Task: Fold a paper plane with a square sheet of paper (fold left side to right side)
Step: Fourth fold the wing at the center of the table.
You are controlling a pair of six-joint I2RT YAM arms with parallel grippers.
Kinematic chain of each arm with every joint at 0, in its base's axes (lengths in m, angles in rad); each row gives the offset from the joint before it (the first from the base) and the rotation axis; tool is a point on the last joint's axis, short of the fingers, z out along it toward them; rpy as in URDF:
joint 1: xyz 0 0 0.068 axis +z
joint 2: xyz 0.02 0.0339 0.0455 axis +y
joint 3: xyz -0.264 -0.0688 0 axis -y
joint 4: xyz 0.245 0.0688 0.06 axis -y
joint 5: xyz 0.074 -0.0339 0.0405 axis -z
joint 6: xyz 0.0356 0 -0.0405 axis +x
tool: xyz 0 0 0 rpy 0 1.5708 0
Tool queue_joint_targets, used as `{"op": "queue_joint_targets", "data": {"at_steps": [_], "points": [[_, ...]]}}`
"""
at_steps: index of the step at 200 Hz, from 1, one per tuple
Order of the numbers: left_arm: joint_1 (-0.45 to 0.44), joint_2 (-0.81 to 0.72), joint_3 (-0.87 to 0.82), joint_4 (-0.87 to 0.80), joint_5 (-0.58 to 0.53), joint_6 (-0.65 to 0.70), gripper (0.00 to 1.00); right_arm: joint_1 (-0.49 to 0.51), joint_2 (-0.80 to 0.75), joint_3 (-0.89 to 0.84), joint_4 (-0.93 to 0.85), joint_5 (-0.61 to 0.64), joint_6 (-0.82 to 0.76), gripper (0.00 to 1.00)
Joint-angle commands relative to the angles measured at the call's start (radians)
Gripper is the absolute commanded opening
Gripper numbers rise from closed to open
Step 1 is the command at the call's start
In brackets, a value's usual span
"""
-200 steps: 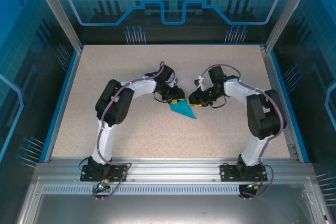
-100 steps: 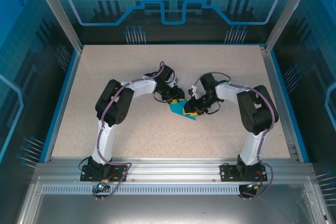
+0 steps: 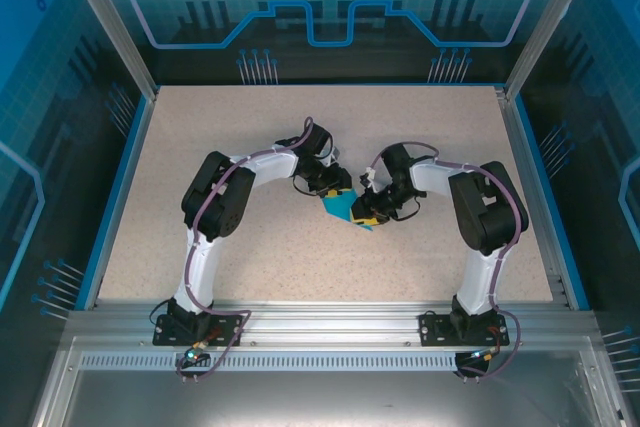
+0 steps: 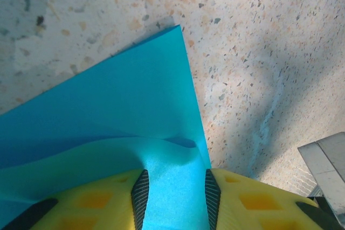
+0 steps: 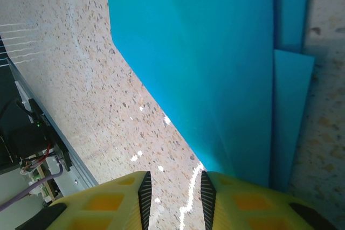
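**Fold under way at centre**

The square sheet of paper (image 3: 342,209), partly folded, is laid mid-table (image 3: 200,197). The paper is pressed down by the left gripper (image 4: 175,189), likely for holding it in place. The right gripper (image 5: 175,189) is held narrowly apart beside the paper's edge, nothing between, seemingly placed to steady it.

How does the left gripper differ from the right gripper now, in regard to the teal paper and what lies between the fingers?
The left gripper has the sheet of paper filling the gap between its fingers, buckled there; the right gripper has bare table in its gap. The left gripper sits over the paper; the right gripper stands at the paper's edge. Both have yellow fingers with black pads, jaws a little apart.
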Motion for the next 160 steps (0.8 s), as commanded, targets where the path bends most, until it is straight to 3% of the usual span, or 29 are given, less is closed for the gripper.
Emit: {"op": "queue_joint_targets", "data": {"at_steps": [1, 75, 160], "points": [[-0.004, 0.033, -0.034, -0.048, -0.041, 0.015, 0.39, -0.011, 0.008, -0.017, -0.025, 0.021, 0.015, 0.33], [-0.002, 0.037, -0.030, -0.052, -0.042, 0.014, 0.39, -0.012, 0.016, -0.044, -0.042, 0.004, -0.002, 0.33], [0.002, 0.035, -0.032, -0.056, -0.050, 0.015, 0.38, -0.033, -0.010, -0.120, -0.066, 0.079, 0.038, 0.32]]}}
